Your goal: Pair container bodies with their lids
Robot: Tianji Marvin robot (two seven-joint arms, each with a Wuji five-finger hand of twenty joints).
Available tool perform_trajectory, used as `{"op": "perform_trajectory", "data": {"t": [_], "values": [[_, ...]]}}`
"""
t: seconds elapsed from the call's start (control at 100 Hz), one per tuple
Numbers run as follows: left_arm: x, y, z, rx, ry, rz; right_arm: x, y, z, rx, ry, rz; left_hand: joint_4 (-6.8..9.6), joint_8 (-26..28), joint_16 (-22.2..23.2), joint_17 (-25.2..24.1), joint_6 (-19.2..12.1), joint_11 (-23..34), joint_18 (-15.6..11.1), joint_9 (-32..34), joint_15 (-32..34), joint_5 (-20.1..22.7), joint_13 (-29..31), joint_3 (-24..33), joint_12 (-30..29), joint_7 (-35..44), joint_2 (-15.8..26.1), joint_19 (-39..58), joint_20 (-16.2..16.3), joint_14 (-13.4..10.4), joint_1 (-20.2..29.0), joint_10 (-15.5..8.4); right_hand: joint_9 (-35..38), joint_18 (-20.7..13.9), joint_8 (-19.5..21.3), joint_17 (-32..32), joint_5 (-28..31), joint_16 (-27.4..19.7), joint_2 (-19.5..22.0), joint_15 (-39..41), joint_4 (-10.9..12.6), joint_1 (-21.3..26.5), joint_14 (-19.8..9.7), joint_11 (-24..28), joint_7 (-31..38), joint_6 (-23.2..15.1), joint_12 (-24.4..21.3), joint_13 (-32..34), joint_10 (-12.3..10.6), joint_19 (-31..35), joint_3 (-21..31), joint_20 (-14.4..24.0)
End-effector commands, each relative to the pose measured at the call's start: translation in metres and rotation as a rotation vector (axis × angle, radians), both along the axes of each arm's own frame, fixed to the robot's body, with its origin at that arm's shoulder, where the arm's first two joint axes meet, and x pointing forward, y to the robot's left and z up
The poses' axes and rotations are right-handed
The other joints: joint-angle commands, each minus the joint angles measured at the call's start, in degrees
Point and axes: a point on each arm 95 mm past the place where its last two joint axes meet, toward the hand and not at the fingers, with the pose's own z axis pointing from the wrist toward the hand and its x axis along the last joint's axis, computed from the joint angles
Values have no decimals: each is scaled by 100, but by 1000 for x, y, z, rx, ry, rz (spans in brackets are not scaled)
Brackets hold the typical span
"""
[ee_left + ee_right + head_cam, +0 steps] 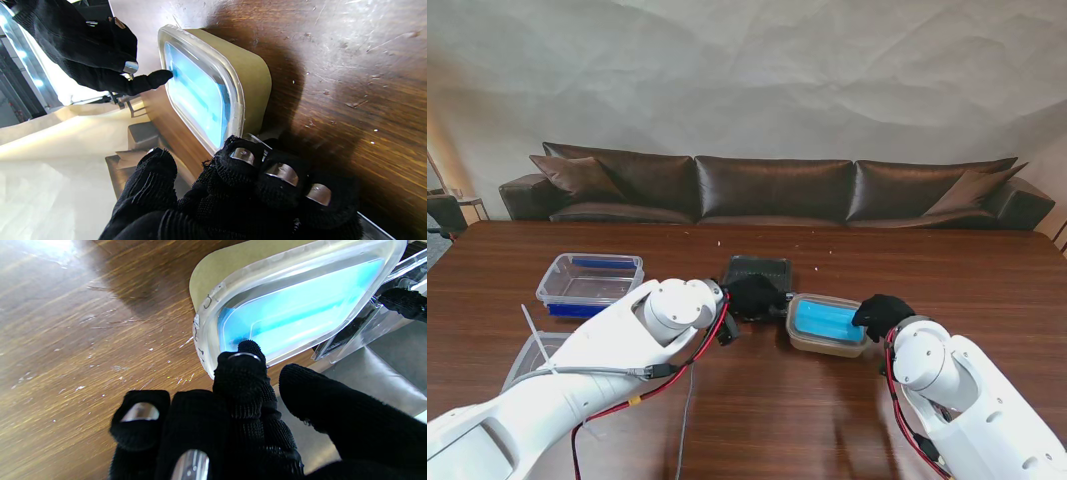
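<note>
On the dark brown wooden bench (827, 420), a tan rectangular container with a clear lid over a blue interior (828, 324) sits near the middle, slightly right of centre, between the two black-gloved hands. The right hand (882, 314) is at the container's right end; in the right wrist view one extended finger (247, 355) rests its tip on the clear lid's rim while the other fingers are curled back, so this hand presses on the lid without gripping anything. The left hand (754, 296) is at the container's left end, with its fingers (263, 166) bent together against that end; the left wrist view shows them touching or just beside the container and over the edge of a clear piece of plastic, but whether they actually clamp anything cannot be told. Just beyond the left hand, farther away, lies a black rectangular plastic tray (757, 270), touching or nearly touching the tan container's left end. Well to the left, a clear rectangular plastic box with a blue base (590, 282) stands on the bench, and nearer, at the left edge, a clear empty plastic container (532, 357) lies partly hidden under the left arm.
</note>
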Motion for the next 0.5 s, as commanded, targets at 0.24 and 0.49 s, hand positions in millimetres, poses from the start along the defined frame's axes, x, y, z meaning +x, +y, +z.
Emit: {"op": "perform_trajectory", "data": {"t": [0.24,0.49], "values": [[1,-12,12,-29,-28,-59,-1,2,-9,12,20,7,-73,183,-16,-155,-616,-111,-194,-125,247,63,13,-53,-66,44,182,-484,-401,352,3,229,552,41,5,2285,-153,15,144,464,105,-96,-602,75,-22,252,-18,-16,677,1189,-28,-66],[2,-19,4,-26,11,-91,0,1,-10,13,13,4,-71,217,-15,-204,-609,-161,-231,-153,194,72,-38,-49,-77,5,186,-502,-421,367,5,252,551,41,10,2285,-203,8,144,462,102,-136,-598,61,-19,327,-21,-16,663,1189,-56,-66]]}}
